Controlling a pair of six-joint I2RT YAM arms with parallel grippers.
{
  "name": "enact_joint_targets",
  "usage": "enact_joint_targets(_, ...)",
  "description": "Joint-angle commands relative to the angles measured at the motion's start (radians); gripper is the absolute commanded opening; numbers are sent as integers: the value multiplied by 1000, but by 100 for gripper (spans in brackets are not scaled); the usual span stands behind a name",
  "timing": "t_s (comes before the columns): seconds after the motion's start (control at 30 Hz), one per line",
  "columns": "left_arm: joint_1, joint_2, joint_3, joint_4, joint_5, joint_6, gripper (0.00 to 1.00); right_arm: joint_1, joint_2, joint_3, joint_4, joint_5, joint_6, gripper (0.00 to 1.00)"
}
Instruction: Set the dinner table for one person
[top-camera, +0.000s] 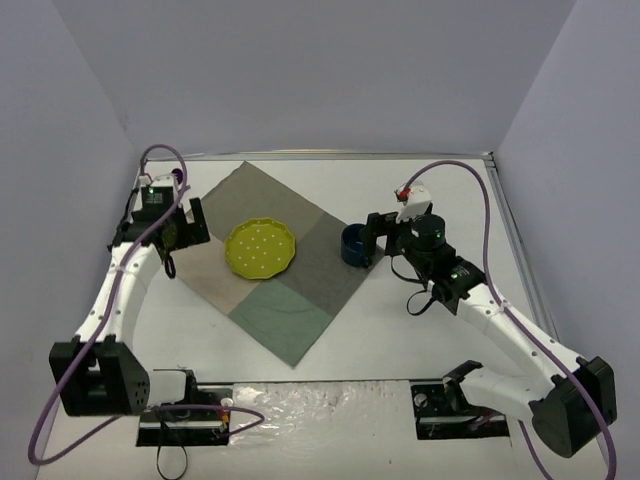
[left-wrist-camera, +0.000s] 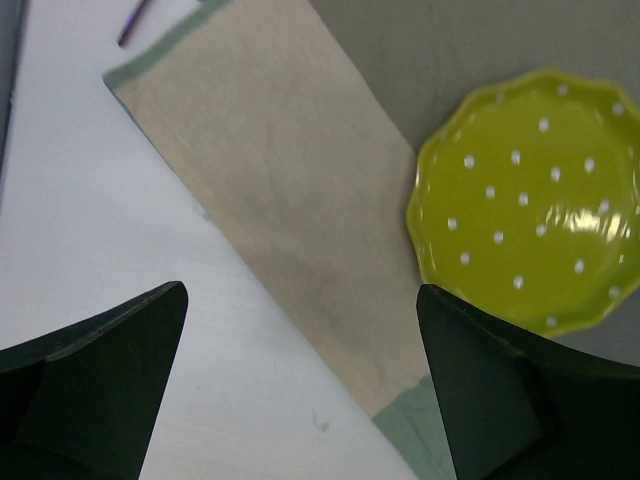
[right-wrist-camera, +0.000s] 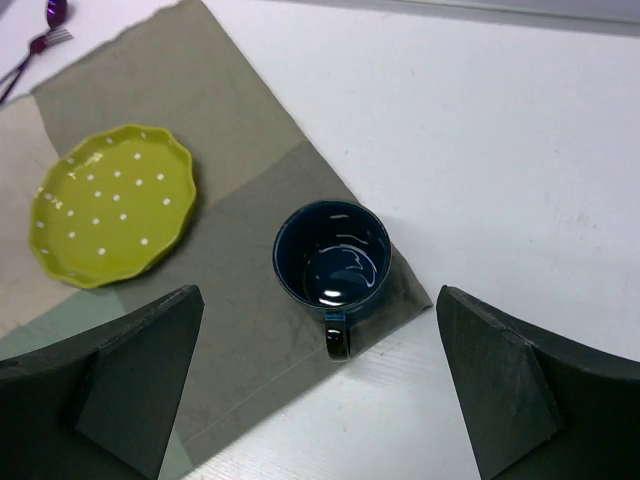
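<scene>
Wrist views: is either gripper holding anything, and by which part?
Nothing is held. The left gripper is open above the cloth; the right gripper is open above the blue mug, not touching it.

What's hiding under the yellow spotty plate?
The plate sits on the patchwork cloth, which lies on the white table. Anything directly beneath the plate is covered.

White arm links (top-camera: 112, 295), black joints (top-camera: 98, 375), purple cables (top-camera: 160, 148).
</scene>
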Motion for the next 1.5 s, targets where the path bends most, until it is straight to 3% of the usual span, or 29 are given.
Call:
enact_joint_targets(0.0, 108, 150, 182, 97, 84, -11, 97, 6, -66, 41, 2, -54, 14, 100)
enact_joint_targets(0.33, 220, 660, 662, 13, 154, 122, 95, 5, -95, -24, 52, -143, 17, 100)
enact_joint_targets(0.53, 240, 856, 818, 19, 154, 172, 90, 5, -33, -32, 86, -204, 27, 100)
enact_joint_targets(0.7, 266, 958, 922, 10, 205, 196, 79, 5, -2, -37, 99, -215, 29, 100)
enact_joint_targets(0.9, 269, 1015, 942, 3, 206, 234, 68, 5, 26, -37, 99, -209, 15, 100)
enact_joint_targets(1.03, 278, 1038, 936, 6, 211, 244, 52, 5, 39, -35, 99, -211, 15, 100)
enact_joint_targets(1.23, 284, 1055, 941, 15, 228, 254, 43, 5, 43, -40, 99, -212, 20, 100)
enact_joint_targets(1.47, 284, 1060, 925, 30, 265, 249, 21, 5, 46, -51, 99, -212, 31, 100)
